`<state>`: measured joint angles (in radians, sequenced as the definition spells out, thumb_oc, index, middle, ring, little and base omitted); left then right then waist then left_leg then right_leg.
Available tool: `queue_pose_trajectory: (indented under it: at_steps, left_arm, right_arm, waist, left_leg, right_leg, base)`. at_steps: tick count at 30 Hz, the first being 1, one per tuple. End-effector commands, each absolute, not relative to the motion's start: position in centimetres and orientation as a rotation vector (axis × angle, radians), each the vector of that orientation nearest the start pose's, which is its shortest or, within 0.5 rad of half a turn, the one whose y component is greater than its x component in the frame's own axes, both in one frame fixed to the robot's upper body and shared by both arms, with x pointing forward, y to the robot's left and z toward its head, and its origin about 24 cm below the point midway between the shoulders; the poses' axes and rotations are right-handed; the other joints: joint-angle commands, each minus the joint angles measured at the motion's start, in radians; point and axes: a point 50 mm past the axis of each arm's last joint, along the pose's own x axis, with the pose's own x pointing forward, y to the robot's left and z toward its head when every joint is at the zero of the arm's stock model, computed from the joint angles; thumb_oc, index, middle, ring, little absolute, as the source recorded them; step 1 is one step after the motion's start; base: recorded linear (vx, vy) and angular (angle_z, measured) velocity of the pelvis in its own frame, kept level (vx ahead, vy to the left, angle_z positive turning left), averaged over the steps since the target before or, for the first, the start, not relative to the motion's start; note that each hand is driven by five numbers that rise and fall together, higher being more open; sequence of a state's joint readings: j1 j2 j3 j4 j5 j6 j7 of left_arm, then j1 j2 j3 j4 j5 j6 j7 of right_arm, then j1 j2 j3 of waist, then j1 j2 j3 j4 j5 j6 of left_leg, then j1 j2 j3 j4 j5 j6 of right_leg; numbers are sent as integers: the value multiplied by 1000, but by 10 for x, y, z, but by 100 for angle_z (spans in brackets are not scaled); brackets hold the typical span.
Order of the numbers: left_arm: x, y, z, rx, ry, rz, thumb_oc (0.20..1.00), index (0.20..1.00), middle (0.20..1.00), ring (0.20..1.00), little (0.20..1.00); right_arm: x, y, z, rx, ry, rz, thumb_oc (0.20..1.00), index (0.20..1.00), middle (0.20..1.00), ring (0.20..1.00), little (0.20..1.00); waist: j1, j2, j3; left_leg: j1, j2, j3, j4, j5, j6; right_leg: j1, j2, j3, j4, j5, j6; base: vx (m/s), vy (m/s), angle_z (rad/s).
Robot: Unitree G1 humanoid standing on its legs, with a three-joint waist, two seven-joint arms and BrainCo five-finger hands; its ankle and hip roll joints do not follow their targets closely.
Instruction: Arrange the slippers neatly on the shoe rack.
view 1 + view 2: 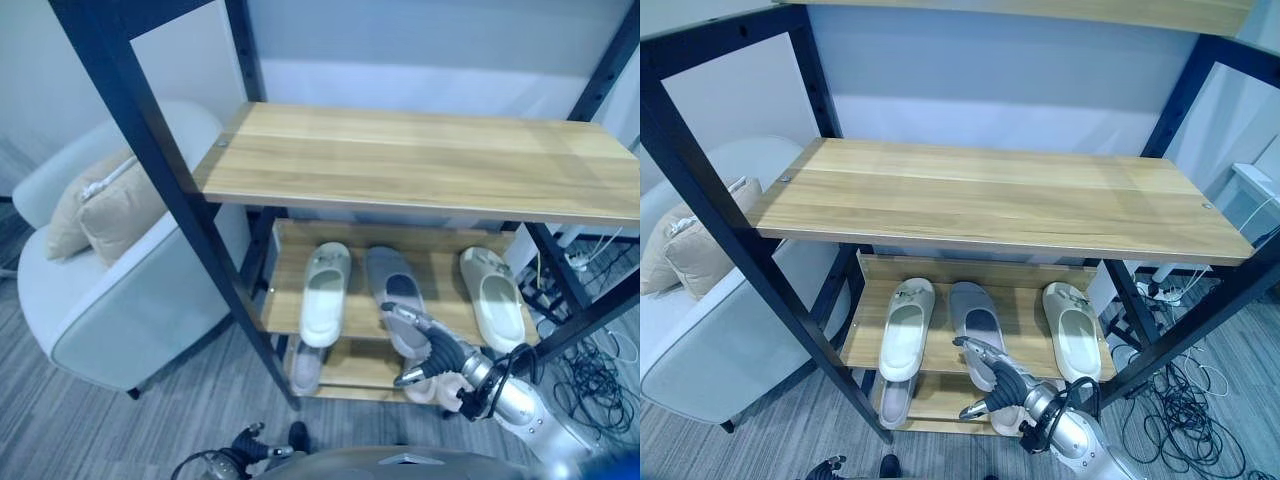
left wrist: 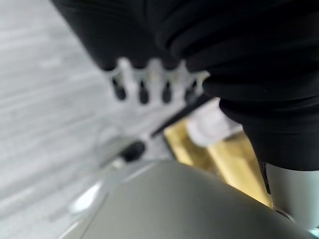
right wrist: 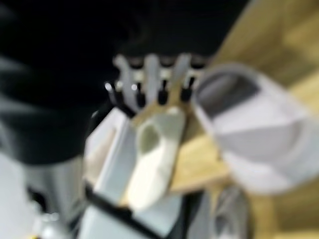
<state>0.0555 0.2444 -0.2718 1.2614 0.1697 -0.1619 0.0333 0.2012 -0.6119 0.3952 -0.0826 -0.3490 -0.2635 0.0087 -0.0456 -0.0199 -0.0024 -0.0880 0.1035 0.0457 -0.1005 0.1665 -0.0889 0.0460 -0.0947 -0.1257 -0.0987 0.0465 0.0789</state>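
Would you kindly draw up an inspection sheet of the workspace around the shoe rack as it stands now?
Surface: black-framed shoe rack with wooden shelves; top shelf bare.
Job's things: white slipper, grey slipper and cream slipper side by side on the middle shelf; three more slippers on the lowest shelf.
Clutter: nothing seen.
Hands: right hand open, fingers straight, at the grey slipper's near end; contact unclear. Left hand open, over the floor.
Cables: tangled cables on the floor right of the rack.
Surroundings: white armchair with beige cushion on the left; grey floor.
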Motion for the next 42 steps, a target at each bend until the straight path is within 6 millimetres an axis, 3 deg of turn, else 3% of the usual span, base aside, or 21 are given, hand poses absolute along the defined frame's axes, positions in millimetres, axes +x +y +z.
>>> queue_pose_trajectory:
  at_steps: [1, 2, 3, 7, 12, 16, 19, 25, 29, 37, 42]
  left_arm:
    - [74, 204, -169, 531, 1161, -276, 1000, 1000, 1000, 1000, 1000]
    - [74, 204, -169, 531, 1162, -276, 1000, 1000, 1000, 1000, 1000]
    - [73, 206, -169, 534, 1162, -273, 1000, 1000, 1000, 1000, 1000]
    - [74, 209, -168, 553, 1158, -278, 1000, 1000, 1000, 1000, 1000]
    - [74, 209, -167, 574, 1149, -308, 1000, 1000, 1000, 1000, 1000]
    - [83, 208, -166, 583, 1122, -319, 1000, 1000, 1000, 1000, 1000]
    - [94, 203, -163, 582, 1078, -330, 1000, 1000, 1000, 1000, 1000]
    - [117, 216, -156, 487, 1035, -141, 1000, 1000, 1000, 1000, 1000]
    - [115, 214, -157, 501, 1038, -152, 1000, 1000, 1000, 1000, 1000]
    - [102, 218, -159, 527, 1073, -172, 1000, 1000, 1000, 1000, 1000]
    - [100, 214, -160, 532, 1068, -199, 1000, 1000, 1000, 1000, 1000]
  right_arm:
    - [210, -182, 51, -920, -229, 375, 1000, 1000, 1000, 1000, 1000]
    - [210, -183, 50, -920, -228, 375, 1000, 1000, 1000, 1000, 1000]
    - [214, -197, 45, -922, -183, 283, 1000, 1000, 1000, 1000, 1000]
    - [224, -221, 32, -892, -80, 126, 1000, 1000, 1000, 1000, 1000]
    - [240, -241, 36, -888, -63, -3, 1000, 1000, 1000, 1000, 1000]
    - [260, -243, 47, -814, -92, -61, 1000, 1000, 1000, 1000, 1000]
    - [277, -248, 69, -789, -164, -135, 1000, 1000, 1000, 1000, 1000]
    - [300, -250, 92, -797, -237, -236, 1000, 1000, 1000, 1000, 1000]
    - [303, -252, 87, -749, -211, -274, 1000, 1000, 1000, 1000, 1000]
    - [298, -255, 44, -683, -14, -235, 1000, 1000, 1000, 1000, 1000]
    - [296, -260, 29, -677, 69, -248, 1000, 1000, 1000, 1000, 1000]
  waist:
    - [17, 27, 54]
    - [17, 27, 53]
    - [20, 27, 52]
    - [31, 27, 53]
    - [45, 36, 66]
    - [58, 49, 105]
    - [71, 73, 141]
    - [95, 92, 183]
    - [103, 90, 183]
    - [118, 66, 147]
    - [124, 65, 146]
  left_leg:
    - [78, 22, 3, 13, -133, -2]
    - [84, 22, 3, 13, -143, -3]
    - [86, 20, -1, 13, -145, -2]
    - [84, 17, -10, 13, -146, 0]
    - [69, 8, -23, 13, -145, 1]
    - [34, 2, -34, 13, -132, 2]
    - [-12, -4, -49, 13, -117, 0]
    - [-58, -13, -62, 13, -96, 3]
    - [-59, -13, -62, 13, -99, 5]
    - [-37, -17, -72, 13, -114, 5]
    - [-31, -19, -77, 13, -119, 5]
  right_leg:
    - [19, -59, 11, 40, -63, 80]
    - [26, -59, 11, 38, -71, 81]
    - [30, -60, 7, 39, -73, 81]
    - [29, -60, 1, 43, -76, 79]
    - [20, -63, -5, 43, -77, 80]
    - [-13, -67, -7, 51, -73, 80]
    - [-56, -72, -11, 61, -69, 79]
    - [-105, -71, -8, 73, -62, 73]
    - [-103, -69, -6, 69, -65, 72]
    - [-55, -68, -24, 39, -72, 70]
    - [-44, -68, -33, 29, -72, 72]
  base:
    - [0, 0, 0]
    - [39, 1, 2]
    - [65, -2, 3]
    - [30, -4, 2]
    - [0, -8, 7]
    - [-85, -6, 7]
    - [-91, 7, 11]
    - [-34, -3, 6]
    - [33, -8, 17]
    - [72, -15, 4]
    - [32, -16, 4]
